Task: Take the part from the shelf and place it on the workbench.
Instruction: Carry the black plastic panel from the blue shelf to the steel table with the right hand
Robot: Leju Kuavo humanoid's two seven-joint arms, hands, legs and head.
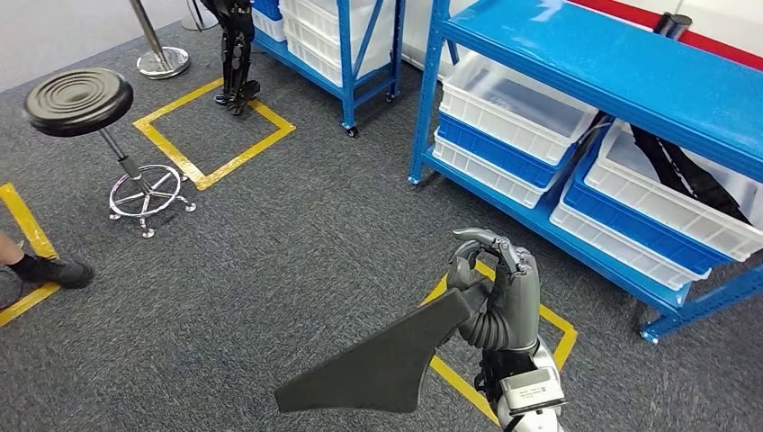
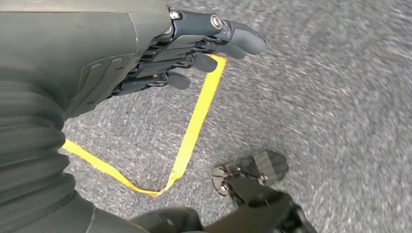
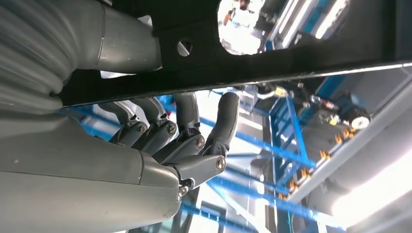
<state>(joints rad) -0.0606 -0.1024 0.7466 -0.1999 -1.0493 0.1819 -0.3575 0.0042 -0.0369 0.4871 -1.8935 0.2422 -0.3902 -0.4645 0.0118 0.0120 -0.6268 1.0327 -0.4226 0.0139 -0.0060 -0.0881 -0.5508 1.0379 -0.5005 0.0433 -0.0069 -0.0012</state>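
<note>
— Where is the part [image 1: 378, 360] now?

— Your right hand [image 1: 495, 288] grips it by the narrow end; the flat dark piece hangs over the grey carpet [image 1: 297, 252], its wide end toward the robot. Your left hand [image 2: 194, 48] holds nothing, fingers loosely apart, above a yellow floor line [image 2: 194, 126].

— And further away?

— You see the blue shelf [image 1: 594, 63] with white bins [image 1: 513, 108] on the right, a black stool [image 1: 81, 99] far left.
</note>
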